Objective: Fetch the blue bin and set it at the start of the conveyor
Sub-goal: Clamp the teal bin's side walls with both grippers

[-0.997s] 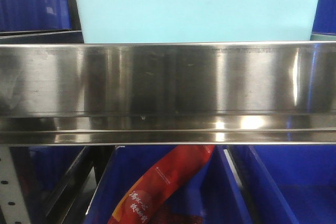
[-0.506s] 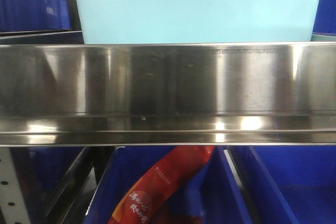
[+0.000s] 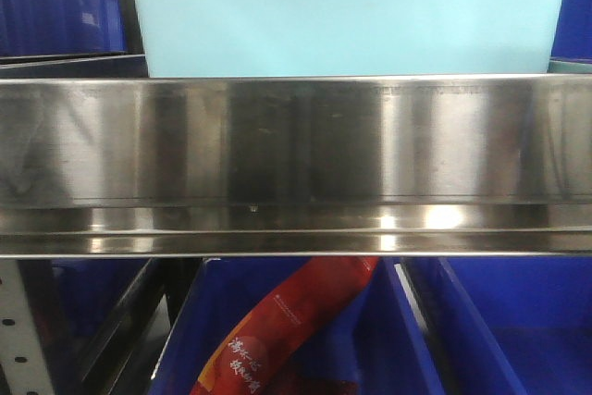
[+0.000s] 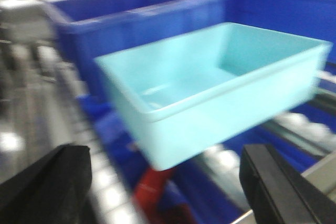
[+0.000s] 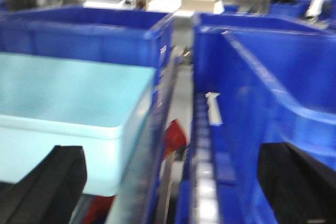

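Observation:
The blue bin (image 3: 347,11), a light aqua tub, stands on a shelf just behind the steel rail in the front view. In the left wrist view the blue bin (image 4: 210,85) is empty and lies ahead of my left gripper (image 4: 166,190), whose black fingers (image 4: 50,184) stand wide apart below its near corner, holding nothing. In the right wrist view the blue bin (image 5: 68,106) sits at the left. My right gripper (image 5: 164,192) is open and empty, its left finger (image 5: 44,187) in front of the bin's near wall. The conveyor start is out of view.
A shiny steel shelf rail (image 3: 296,164) spans the front view. Dark blue ribbed bins (image 5: 252,103) surround the aqua tub and fill the shelf below. A red packet (image 3: 277,330) lies in a lower blue bin. Shelf rollers (image 4: 294,124) show under the tub.
The front view holds steady; only the reflections on the steel rail have shifted. The aqua bin has not moved.

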